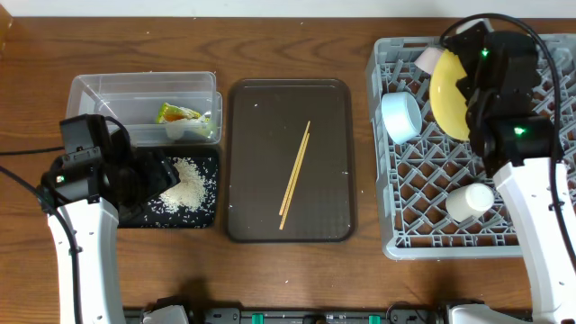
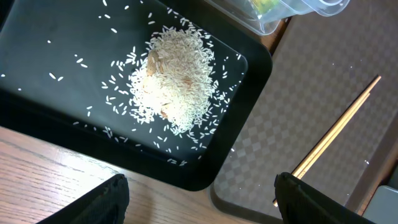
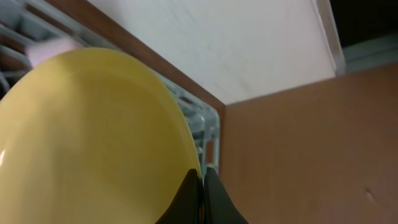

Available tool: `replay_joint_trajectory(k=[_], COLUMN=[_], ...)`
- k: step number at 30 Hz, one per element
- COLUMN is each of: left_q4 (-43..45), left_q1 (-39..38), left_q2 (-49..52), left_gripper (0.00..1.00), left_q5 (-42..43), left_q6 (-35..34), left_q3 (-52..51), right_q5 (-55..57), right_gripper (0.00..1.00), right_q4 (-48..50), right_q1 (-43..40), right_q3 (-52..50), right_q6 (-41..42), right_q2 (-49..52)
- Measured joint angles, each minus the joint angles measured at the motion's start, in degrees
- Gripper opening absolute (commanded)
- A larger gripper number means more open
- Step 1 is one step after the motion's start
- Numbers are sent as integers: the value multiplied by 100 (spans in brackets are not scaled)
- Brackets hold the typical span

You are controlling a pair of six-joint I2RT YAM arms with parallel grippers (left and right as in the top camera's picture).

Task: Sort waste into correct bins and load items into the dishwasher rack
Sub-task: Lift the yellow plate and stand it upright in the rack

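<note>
**Wooden table check: rice in front of one gripper, plate at the other**

Wood-top table, both arms over it. The left gripper has its jaws spread wide with nothing between them. The rice heap sits just ahead of it, a bit toward its left finger, in the black tray, with loose grains scattered around. The chopsticks lie ahead of its other finger on the brown serving tray. Further ahead is the clear tub, with the wrapper inside.

The right gripper has its fingers pressed together. The yellow plate stands on edge in the dishwasher rack, its rim right against the fingertips. It's pinched between them. The light-blue bowl lies just left of the plate, and the white cup is well back toward the arm's base.
</note>
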Motion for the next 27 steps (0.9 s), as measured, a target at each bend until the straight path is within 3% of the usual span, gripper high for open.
replay_joint_trajectory(k=[13, 24, 26, 27], left_q4=[2, 2, 2, -2], left_q1=[0, 0, 0, 0], left_q2=[0, 0, 0, 0], left_gripper=[78, 78, 77, 77], left_q5=[0, 0, 0, 0], left_q6=[0, 0, 0, 0], left_q3=[0, 0, 0, 0], right_q5=[817, 323, 153, 24], right_gripper=[1, 2, 9, 18], right_q4=[-44, -354, -538, -640], right_q1=[-107, 262, 273, 271], right_q3=[-2, -2, -2, -2], right_q6=[9, 636, 817, 949], right_q2=[942, 1027, 1027, 1027])
